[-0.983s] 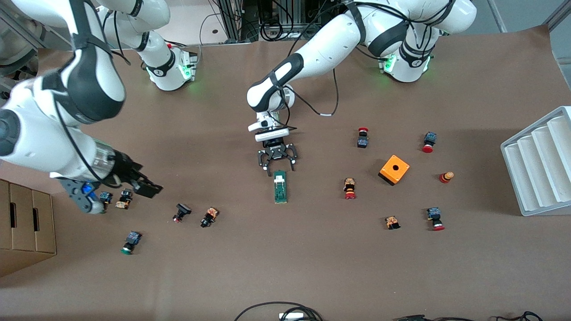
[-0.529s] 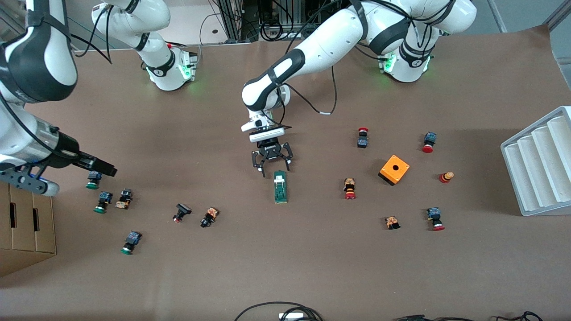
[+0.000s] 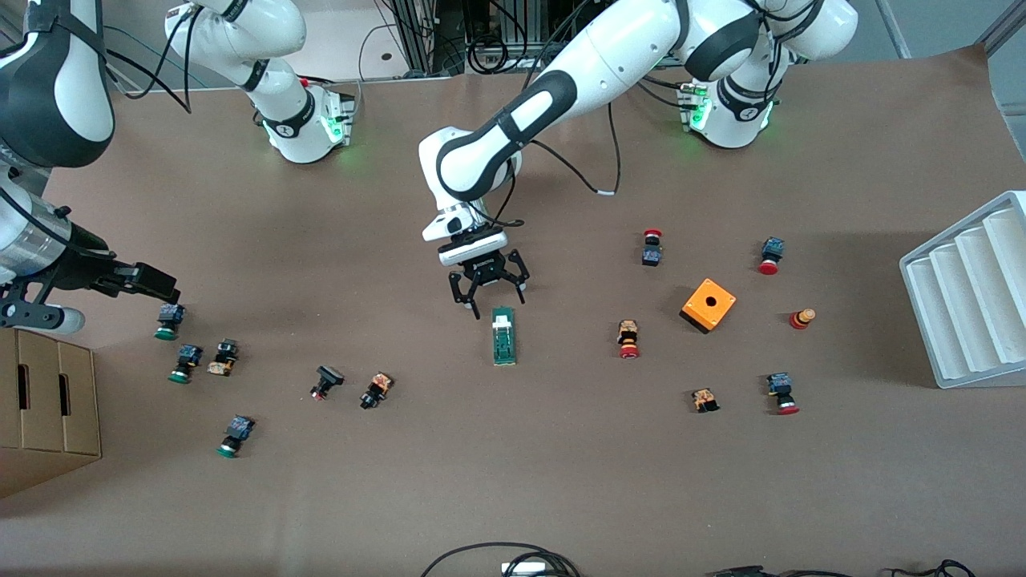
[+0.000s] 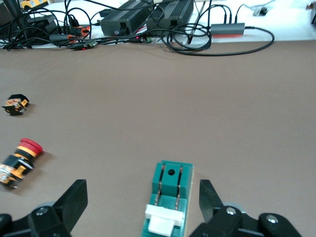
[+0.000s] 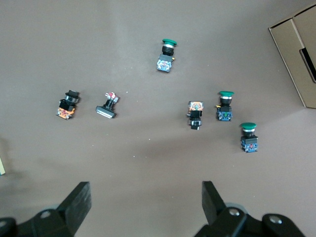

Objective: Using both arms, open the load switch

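The load switch [image 3: 503, 335], a slim green bar with a white sliding block, lies flat mid-table. In the left wrist view the load switch [image 4: 168, 203] lies between the spread fingers. My left gripper [image 3: 489, 301] [image 4: 142, 201] is open, raised near the switch's end farther from the front camera, and touches nothing. My right gripper [image 3: 159, 280] [image 5: 145, 200] is open and empty. It hangs over the right arm's end of the table, above a green-capped push-button [image 3: 167, 321].
Several small push-buttons [image 3: 224, 357] [image 5: 224, 106] lie scattered toward the right arm's end. More push-buttons [image 3: 628, 339] and an orange cube [image 3: 708, 304] lie toward the left arm's end. A cardboard box [image 3: 48, 401] and a white ridged rack [image 3: 970, 288] stand at the table's ends.
The right arm has swung out toward its end of the table, carrying its open gripper away from the buttons. The left gripper has risen, still open near the switch's end.
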